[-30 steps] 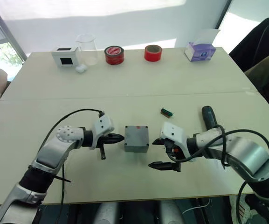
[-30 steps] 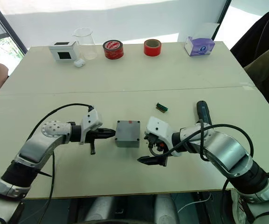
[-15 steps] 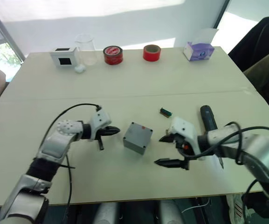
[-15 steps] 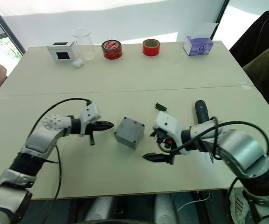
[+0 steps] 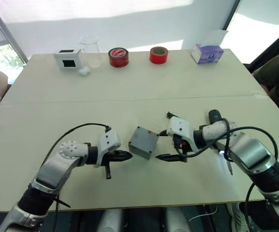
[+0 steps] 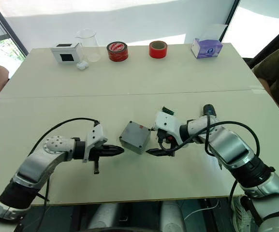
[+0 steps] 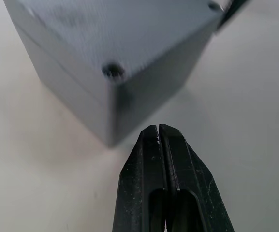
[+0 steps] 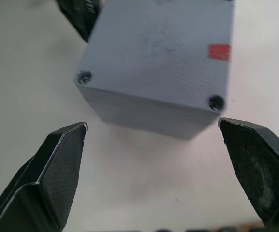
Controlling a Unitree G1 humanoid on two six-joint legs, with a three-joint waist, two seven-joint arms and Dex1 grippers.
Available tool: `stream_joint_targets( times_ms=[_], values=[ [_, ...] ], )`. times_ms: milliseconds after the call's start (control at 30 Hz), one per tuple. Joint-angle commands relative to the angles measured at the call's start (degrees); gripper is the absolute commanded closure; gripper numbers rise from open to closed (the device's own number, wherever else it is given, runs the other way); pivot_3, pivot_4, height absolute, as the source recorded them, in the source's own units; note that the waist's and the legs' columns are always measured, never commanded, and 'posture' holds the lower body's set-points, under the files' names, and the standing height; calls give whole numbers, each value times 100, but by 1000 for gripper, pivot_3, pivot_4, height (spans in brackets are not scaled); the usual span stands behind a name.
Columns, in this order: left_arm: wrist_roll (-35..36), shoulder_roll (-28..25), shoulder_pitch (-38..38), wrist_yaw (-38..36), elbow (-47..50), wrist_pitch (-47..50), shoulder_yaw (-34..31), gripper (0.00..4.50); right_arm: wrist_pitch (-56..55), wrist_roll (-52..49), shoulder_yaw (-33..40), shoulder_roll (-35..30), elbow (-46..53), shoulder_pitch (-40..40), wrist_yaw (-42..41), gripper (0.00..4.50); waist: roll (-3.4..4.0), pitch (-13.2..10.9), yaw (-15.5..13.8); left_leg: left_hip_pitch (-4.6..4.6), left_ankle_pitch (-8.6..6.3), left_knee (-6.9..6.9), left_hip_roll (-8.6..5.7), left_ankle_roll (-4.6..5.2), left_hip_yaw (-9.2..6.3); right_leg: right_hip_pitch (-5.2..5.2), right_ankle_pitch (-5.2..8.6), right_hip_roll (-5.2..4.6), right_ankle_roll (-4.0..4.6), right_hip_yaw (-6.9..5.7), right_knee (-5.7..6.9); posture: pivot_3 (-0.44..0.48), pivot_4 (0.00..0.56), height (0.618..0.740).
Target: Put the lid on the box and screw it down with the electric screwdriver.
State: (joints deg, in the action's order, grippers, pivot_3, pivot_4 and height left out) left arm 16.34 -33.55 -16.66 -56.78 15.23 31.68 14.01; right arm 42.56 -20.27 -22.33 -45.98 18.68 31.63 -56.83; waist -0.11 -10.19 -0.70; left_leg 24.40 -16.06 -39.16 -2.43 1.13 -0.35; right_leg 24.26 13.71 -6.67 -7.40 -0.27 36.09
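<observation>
Because your left gripper (image 5: 124,155) was pinched closed just left of the box (image 5: 143,142) and your right gripper (image 5: 164,145) gaped wide on its right, a lopsided nudge risked spinning the box.

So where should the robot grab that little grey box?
Probably by two opposite side walls of the grey box, coming from the robot's right, where the open right gripper already faces it. The walls are flat and parallel, though the box sits turned, so the wrist likely needs to line up first.
</observation>
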Motion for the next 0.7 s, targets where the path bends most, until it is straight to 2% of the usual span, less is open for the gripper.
stream_joint_targets(
  times_ms=[33,333,700],
  values=[
    [-149,91,-239,201,-240,-280,-80,4500,129,-127,80,28,363,-28,-155,14,0,0,7,0,0,0,0,0,0,1,0,0,0,0,0,0,150,740],
    [-241,208,-525,197,-732,-627,-105,4500,899,-496,527,164,1063,-444,179,14,0,0,-3,0,1,0,2,-1,-2,2,0,2,0,0,0,0,150,740],
    [-312,391,-705,185,-947,-785,-68,4500,1372,-602,663,328,1332,-548,525,14,0,0,-2,0,1,0,0,-1,-2,2,0,0,0,0,1,0,150,740]
  ],
)
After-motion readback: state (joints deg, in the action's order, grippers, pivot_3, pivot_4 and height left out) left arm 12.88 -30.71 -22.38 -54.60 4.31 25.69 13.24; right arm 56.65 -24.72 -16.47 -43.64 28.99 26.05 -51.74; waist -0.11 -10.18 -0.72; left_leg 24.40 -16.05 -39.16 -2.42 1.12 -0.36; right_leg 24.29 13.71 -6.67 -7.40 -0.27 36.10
